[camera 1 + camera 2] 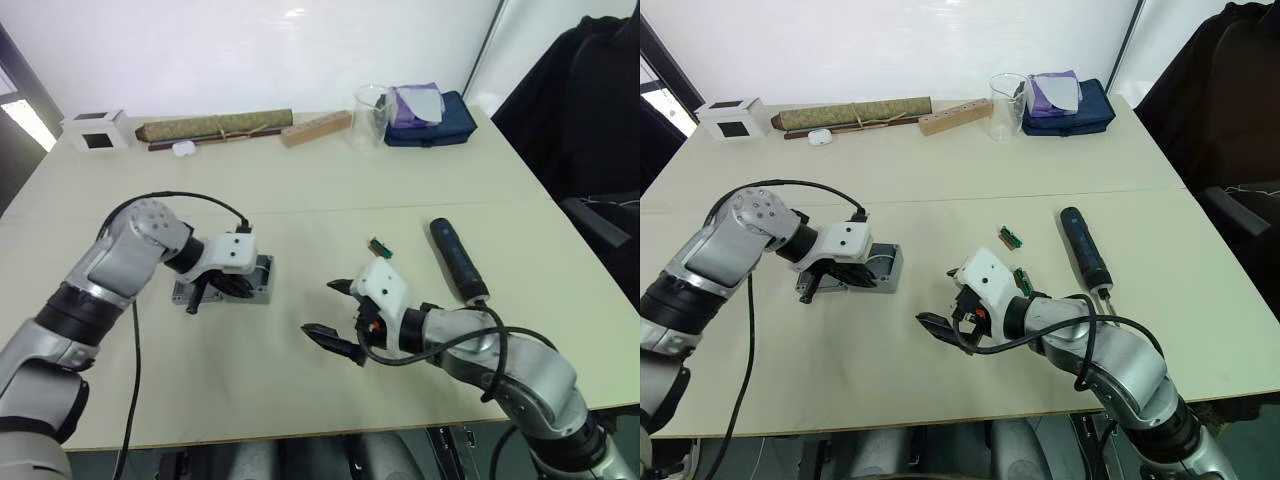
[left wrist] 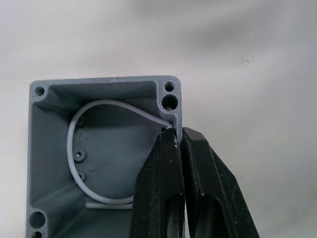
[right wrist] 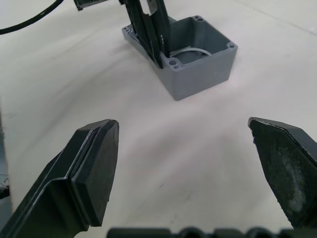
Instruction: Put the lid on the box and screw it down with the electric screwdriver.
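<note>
The left gripper (image 1: pixel 208 290) pinches one wall of the open box (image 2: pixel 104 148) on the bench (image 1: pixel 400 180), so a tug could tip it, while the right gripper (image 1: pixel 335 315) hangs wide open and empty, the screwdriver (image 1: pixel 457 259) lying beyond it.

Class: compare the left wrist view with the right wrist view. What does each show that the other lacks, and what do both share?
Left wrist view alone: a look straight down into the box.
Right wrist view alone: the right gripper wide open, and the box's outer side walls.
Both: the open grey box on the table, with the left gripper shut on one wall.
</note>
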Motion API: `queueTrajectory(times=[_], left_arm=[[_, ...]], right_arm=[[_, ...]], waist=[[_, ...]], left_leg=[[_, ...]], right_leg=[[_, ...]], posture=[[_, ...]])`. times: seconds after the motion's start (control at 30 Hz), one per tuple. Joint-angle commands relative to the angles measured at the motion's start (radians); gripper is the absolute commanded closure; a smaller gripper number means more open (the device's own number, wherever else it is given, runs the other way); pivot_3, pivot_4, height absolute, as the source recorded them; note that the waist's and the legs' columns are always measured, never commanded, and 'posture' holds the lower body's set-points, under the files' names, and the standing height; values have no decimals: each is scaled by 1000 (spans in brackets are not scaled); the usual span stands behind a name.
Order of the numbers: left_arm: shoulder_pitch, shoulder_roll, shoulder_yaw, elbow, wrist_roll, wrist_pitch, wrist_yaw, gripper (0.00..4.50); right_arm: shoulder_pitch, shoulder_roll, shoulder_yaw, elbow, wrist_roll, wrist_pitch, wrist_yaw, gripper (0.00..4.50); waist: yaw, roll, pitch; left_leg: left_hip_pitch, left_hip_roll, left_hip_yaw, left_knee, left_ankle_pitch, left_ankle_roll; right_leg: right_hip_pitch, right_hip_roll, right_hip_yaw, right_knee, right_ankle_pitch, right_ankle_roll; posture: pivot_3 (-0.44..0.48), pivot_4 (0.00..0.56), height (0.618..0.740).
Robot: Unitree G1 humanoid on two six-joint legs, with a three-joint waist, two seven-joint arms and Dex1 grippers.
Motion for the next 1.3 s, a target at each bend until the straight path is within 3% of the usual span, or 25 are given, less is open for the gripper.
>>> queueTrajectory(times=[0.03, 0.2, 0.5, 0.6, 0.7, 0.73, 0.77, 0.83, 0.93, 1.07, 1.17, 1.3], left_arm=[[-67, -4, 21, -13, -68, -71, -42, 4437], [-106, -14, -70, 17, -82, -177, -44, 4437], [-160, -125, -173, 214, 6, -347, -44, 4437], [-181, -145, -182, 238, 14, -345, -44, 3595], [-194, -142, -186, 229, -3, -314, -44, 2454], [-203, -136, -159, 203, -40, -262, -44, 2021], [-245, -78, -149, 140, -168, -106, -44, 1815], [-301, -20, -98, 89, -289, 100, -44, 1815], [-332, 13, 21, 124, -267, 249, 4, 1815], [-341, 75, 58, 159, -125, 506, 236, 1815], [-318, 117, 58, 158, -59, 784, 367, 1815], [-246, 173, 98, 92, -77, 1058, 453, 1815]], right_arm=[[0, -14, -42, -37, 3, -5, 19, 0], [6, -22, -64, -39, 0, 3, 24, 0], [46, -35, -142, -99, 47, 65, 9, 0], [55, -37, -152, -106, 48, 75, 7, 0], [55, -38, -153, -106, 47, 80, 7, 0], [53, -36, -156, -105, 49, 79, 8, 0], [47, -2, -188, -96, 89, 68, 9, 0], [31, 34, -229, -85, 141, 55, 16, 0], [-20, 25, -245, -92, 171, 64, 36, 0], [-124, 50, -249, -90, 239, 68, 38, 0], [-211, 13, -143, -88, 163, 61, 60, 0], [-240, 0, -55, -73, 102, 25, 85, 0]], waist=[[-2, 0, 0], [-10, 0, 0], [-2, 0, 0], [-4, 0, 0], [-9, 0, 0], [-10, 0, 0], [-10, -1, 0], [-12, -3, 2], [-10, -2, 1], [-12, 0, 0], [-13, 0, 0], [-13, 0, 1]], left_leg=[[0, 0, 0, 0, 0, 0], [1, 0, 0, 0, 0, 0], [1, 0, -1, 1, 0, 0], [1, 0, -1, 1, 0, 0], [1, 0, -1, 1, 0, 0], [1, 0, -1, 1, 0, 0], [1, 0, -1, 1, 0, 0], [0, 2, -2, 1, 0, 0], [1, 2, -3, 1, 0, 0], [3, 2, -2, 0, 0, 0], [3, 3, -3, 0, 0, 0], [1, 3, -3, 0, 0, 0]], right_leg=[[0, 0, 0, 0, 0, 0], [0, 1, 0, 1, 0, 0], [0, 0, 0, 3, 0, 0], [0, 0, 0, 3, 0, 0], [0, 1, 0, 3, 0, 0], [0, 1, 0, 3, 0, 0], [0, 1, 0, 3, 0, 0], [-1, 3, 0, 3, 0, 0], [0, 4, 0, 4, 0, 0], [1, 4, 1, 4, 0, 0], [1, 6, 0, 5, 0, 0], [-1, 5, 0, 5, 0, -1]], posture=[[0, 150, 740], [0, 150, 740], [0, 150, 740], [0, 150, 740], [0, 150, 740], [0, 150, 740], [0, 150, 740], [0, 150, 740], [0, 150, 740], [0, 150, 740], [0, 150, 740], [0, 150, 740]])
